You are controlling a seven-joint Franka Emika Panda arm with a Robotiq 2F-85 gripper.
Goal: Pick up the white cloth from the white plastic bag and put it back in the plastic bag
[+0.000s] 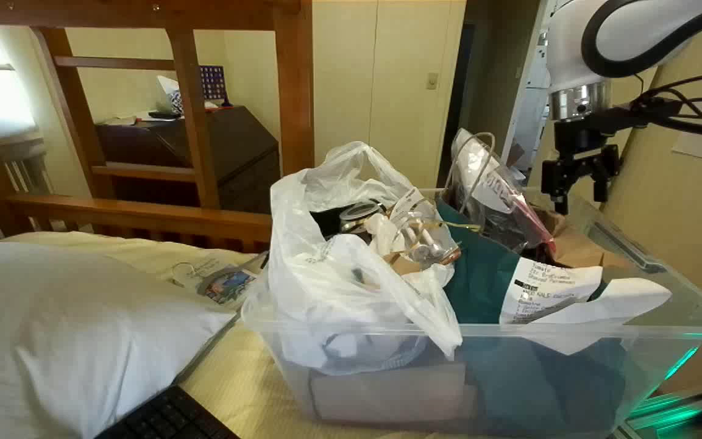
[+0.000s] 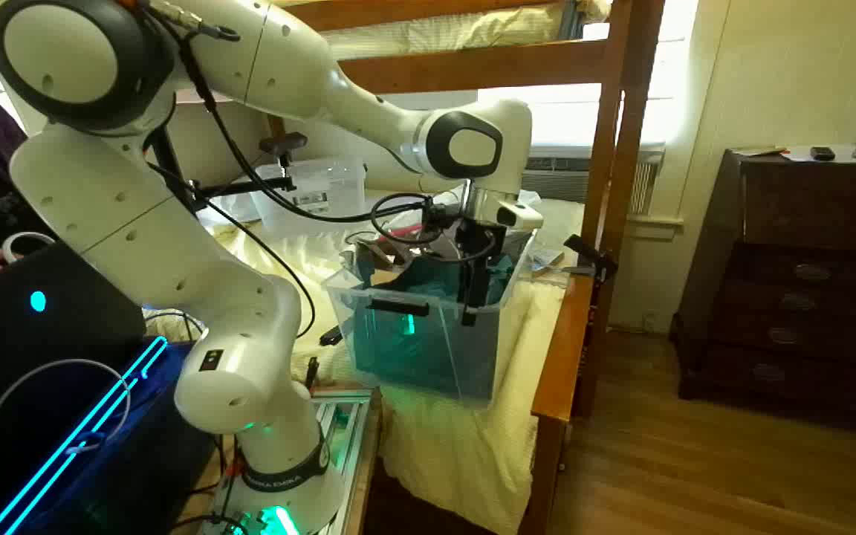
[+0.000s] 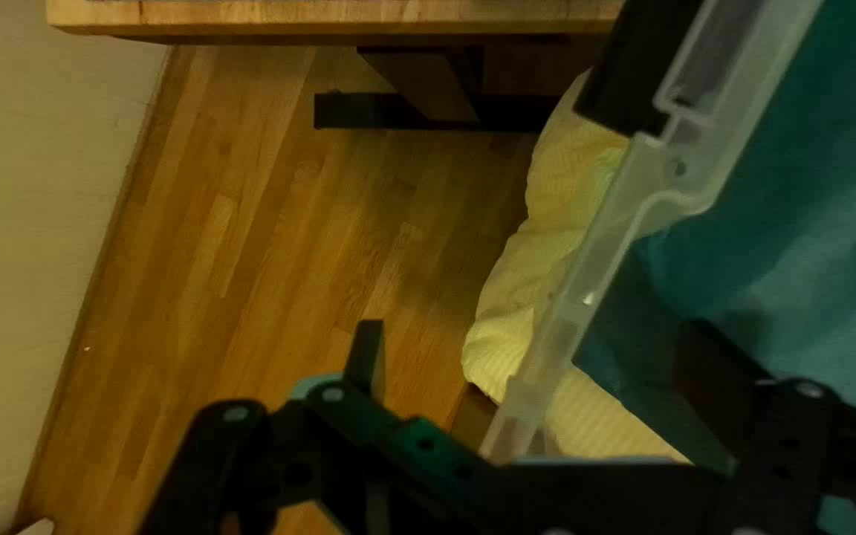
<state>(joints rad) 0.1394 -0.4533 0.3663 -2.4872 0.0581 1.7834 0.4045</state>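
A light-brown wooden tabletop [image 3: 339, 13] crosses the top of the wrist view; below its long edge spreads a honey-brown plank floor [image 3: 250, 245], and past its left corner rises a beige wall [image 3: 27, 186]. Beyond the tabletop's right edge in an exterior view stands a reddish-brown wooden bunk bed [image 2: 472, 69] with a pale-yellow ribbed bedspread [image 2: 458, 453]. Farther from that edge is a dark-brown wooden slant-front chest of drawers [image 2: 777, 223]. Behind the bed, a bright white window [image 2: 562, 122] glows above a grey louvred unit [image 2: 558, 180]. In an exterior view, a cream wall panel [image 1: 351, 91] with a beige light switch [image 1: 432, 80] adjoins a dim doorway [image 1: 494, 76].
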